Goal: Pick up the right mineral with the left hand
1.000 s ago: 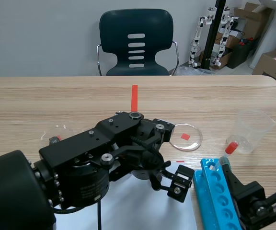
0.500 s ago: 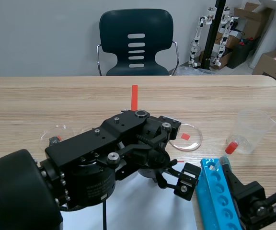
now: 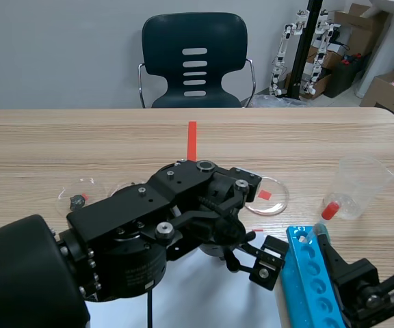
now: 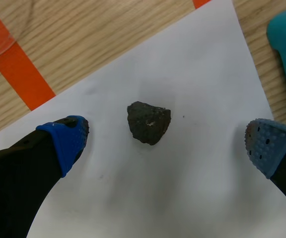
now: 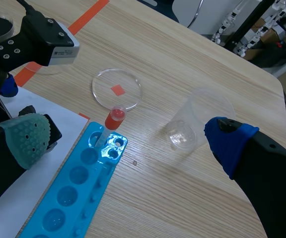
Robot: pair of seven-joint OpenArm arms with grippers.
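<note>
Black left gripper (image 4: 168, 142) hangs above the dark mineral (image 4: 149, 122) on white paper (image 4: 192, 198), fingers (image 4: 66, 139) spread either side.

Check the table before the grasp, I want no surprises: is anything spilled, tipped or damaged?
Nothing stands out. The mineral lies on the white paper between the left gripper's open fingers; the red-capped tube stands in the blue rack.

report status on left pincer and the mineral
Left pincer open, astride mineral, not touching. Mineral on white paper. Right pincer open. Nothing in the way.
</note>
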